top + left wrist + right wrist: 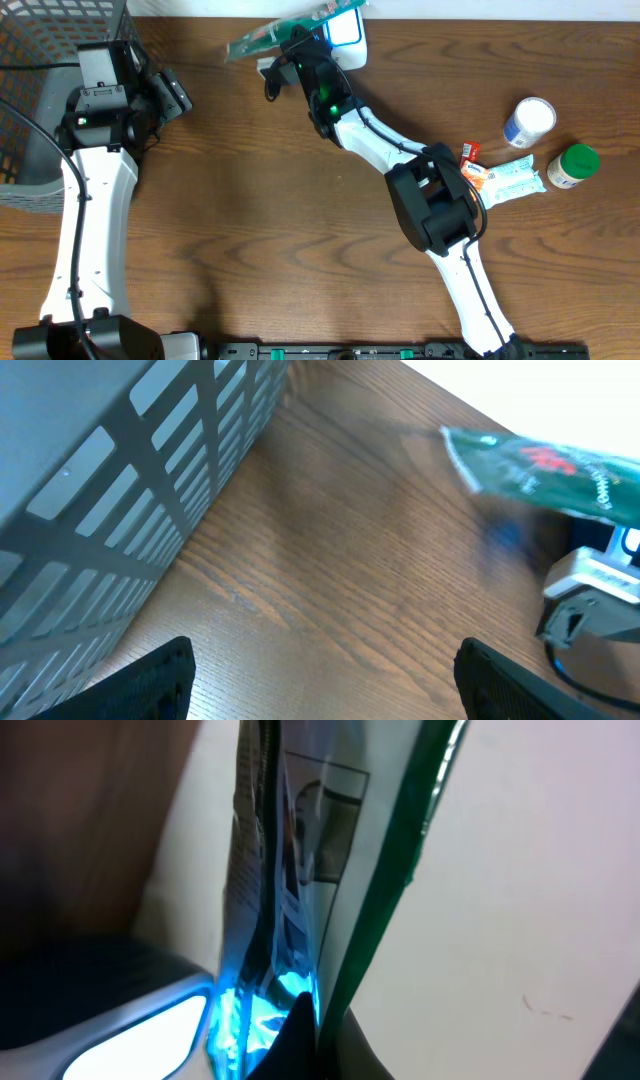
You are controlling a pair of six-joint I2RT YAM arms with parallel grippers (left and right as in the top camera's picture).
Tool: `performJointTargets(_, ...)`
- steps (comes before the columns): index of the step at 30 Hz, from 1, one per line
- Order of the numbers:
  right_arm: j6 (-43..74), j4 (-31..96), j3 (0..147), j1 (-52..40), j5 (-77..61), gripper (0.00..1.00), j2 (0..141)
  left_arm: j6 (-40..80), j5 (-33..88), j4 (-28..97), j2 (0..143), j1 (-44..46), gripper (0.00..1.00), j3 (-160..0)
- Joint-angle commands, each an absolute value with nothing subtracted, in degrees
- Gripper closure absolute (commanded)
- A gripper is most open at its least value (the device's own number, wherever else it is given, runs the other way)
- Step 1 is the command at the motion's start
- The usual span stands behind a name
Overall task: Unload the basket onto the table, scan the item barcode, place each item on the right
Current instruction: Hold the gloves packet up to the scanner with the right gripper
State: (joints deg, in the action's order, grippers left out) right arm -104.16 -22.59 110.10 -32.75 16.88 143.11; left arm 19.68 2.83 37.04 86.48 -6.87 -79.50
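Holding the packet (255, 38) at the scanner (350, 42): the right gripper (292, 48) is clamped on it at the far edge of the table (260, 220), near the middle. Key geometry: the packet's long axis runs across the table, left to right and slightly tilted. Its right end sits over the scanner, while most of its length sticks out left, toward the basket (40, 60) side. The wrist cam shows the packet nearly edge-on to the scanner window, with blue light hitting only its lower edge and running up one face. That face carries a printed panel, but I can't tell whether it's the barcode. My read is that the next move turns on roll, not travel. The packet is already over the window, so the printed face needs turning toward the light, maybe with a small slide along the long axis. The right arm is the only one placed for that. The left gripper (168, 93) is spread wide and empty, parked just beside the basket and well apart from the packet. It points roughly at the packet's left tip but isn't involved. Risk: a limp film packet may flop when rolled.
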Motion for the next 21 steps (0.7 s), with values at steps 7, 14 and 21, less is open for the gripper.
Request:
performJointTargets(7,-83.6,-12.1,111.6,-32.6,19.8,0.99,143.6,20.0,1.9,37.0,87.0,-7.6,0.16,-79.4)
performJointTargets(14,-80.6,-11.7,111.6,-33.0,21.7,0.99,143.6,20.0,1.9,37.0,87.0,-7.6,0.16,-79.4)
performJointTargets(21,-67.6,-14.5,111.7,-33.0,22.5,0.99,142.8,20.0,1.9,37.0,87.0,-7.6,0.16,-79.4)
